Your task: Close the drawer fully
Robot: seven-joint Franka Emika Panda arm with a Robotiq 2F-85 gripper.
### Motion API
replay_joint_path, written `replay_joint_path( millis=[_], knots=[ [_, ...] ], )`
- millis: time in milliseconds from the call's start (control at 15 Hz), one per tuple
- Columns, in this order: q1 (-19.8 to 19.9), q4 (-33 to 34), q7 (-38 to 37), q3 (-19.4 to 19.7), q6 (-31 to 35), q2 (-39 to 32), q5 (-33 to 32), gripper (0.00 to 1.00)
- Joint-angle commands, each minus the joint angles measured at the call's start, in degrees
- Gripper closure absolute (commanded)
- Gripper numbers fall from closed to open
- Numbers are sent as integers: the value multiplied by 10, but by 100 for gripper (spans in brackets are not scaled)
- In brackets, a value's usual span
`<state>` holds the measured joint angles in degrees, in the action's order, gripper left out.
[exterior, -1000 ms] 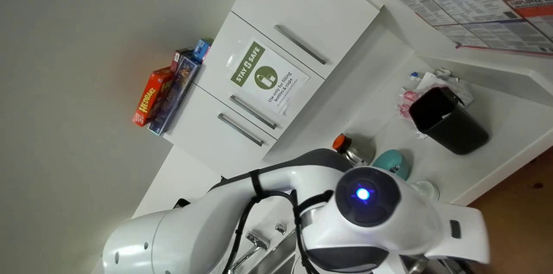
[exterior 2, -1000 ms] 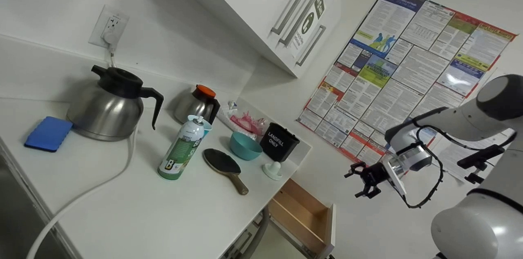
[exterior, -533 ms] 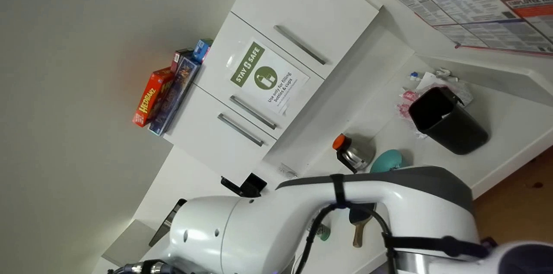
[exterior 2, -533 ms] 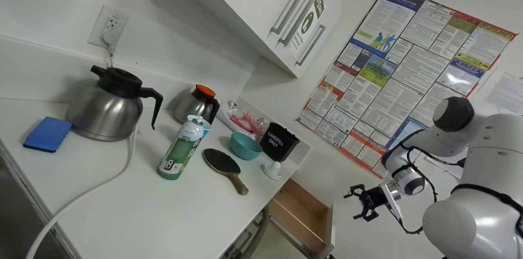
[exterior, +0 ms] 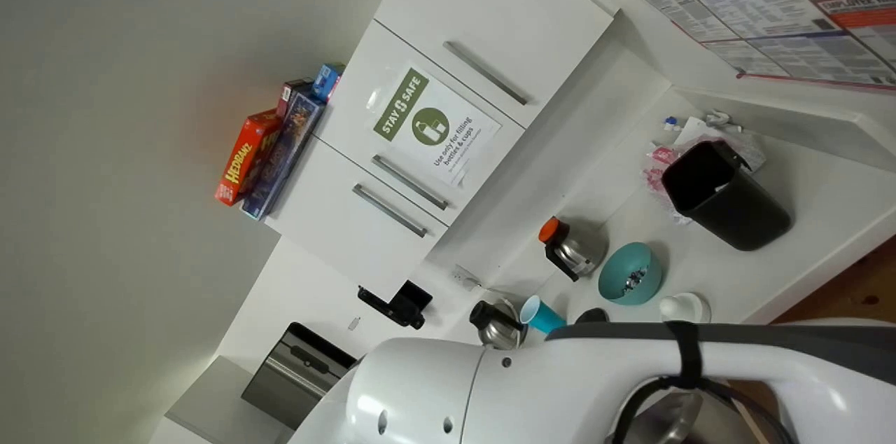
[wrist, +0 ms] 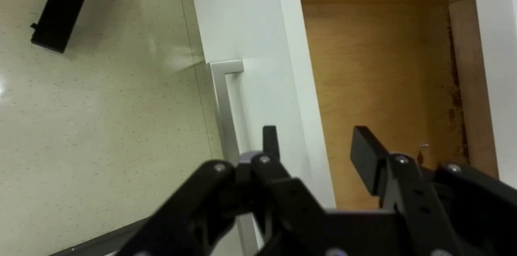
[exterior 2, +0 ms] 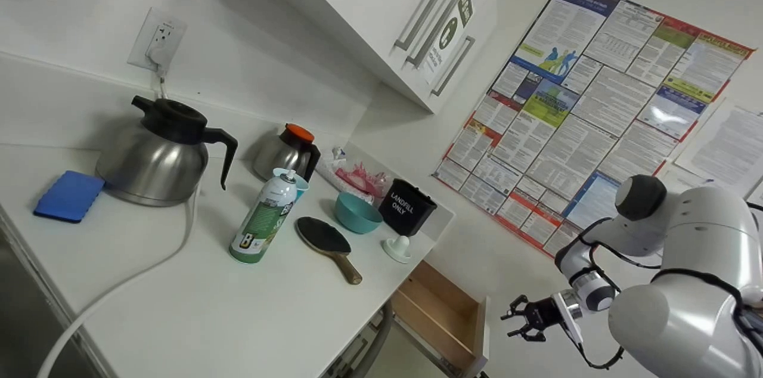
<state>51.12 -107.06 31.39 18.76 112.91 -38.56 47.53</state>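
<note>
The drawer [exterior 2: 484, 330] stands pulled out under the counter's end in an exterior view, its wooden inside bare. In the wrist view the drawer's white front [wrist: 297, 46] runs down the middle, with a grey bar handle [wrist: 224, 102] on its outer face. My gripper [exterior 2: 508, 326] is open and empty, to the right of the drawer front in that exterior view. In the wrist view the gripper [wrist: 315, 135] appears over the front's top edge, one finger over the outer face and one over the inside. I see no contact. The lower part of the handle is partly hidden by the gripper.
The white counter [exterior 2: 197, 318] bears a black bin [exterior 2: 407, 208], a teal bowl [exterior 2: 357, 213], a paddle [exterior 2: 325, 241], a spray can [exterior 2: 262, 223] and steel jugs. A grey curved tube [exterior 2: 378, 339] is below its edge. A black object [wrist: 66, 5] is over the floor.
The arm has swung and my gripper has moved down in an exterior view, to about the height of the drawer front. The gripper is closing. The drawer has not moved.
</note>
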Motion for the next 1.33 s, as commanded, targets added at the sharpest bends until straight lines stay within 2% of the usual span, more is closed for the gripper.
replay_joint_path(
  millis=[0, 133, 200, 467, 667, 733, 1067, 1267],
  knots=[
    [53, 63, -41, -30, -32, -51, 7, 80],
    [77, 87, -67, -42, -42, -77, 6, 95],
    [87, 97, -78, -47, -46, -88, 7, 99],
    [130, 131, -106, -77, -80, -127, 21, 100],
    [151, 140, -127, -100, -111, -147, 62, 100],
    [135, 120, -100, -85, -84, -132, 41, 100],
    [137, 122, -101, -87, -85, -140, 44, 100],
    [114, 59, -46, -98, -53, -105, 48, 100]
  ],
)
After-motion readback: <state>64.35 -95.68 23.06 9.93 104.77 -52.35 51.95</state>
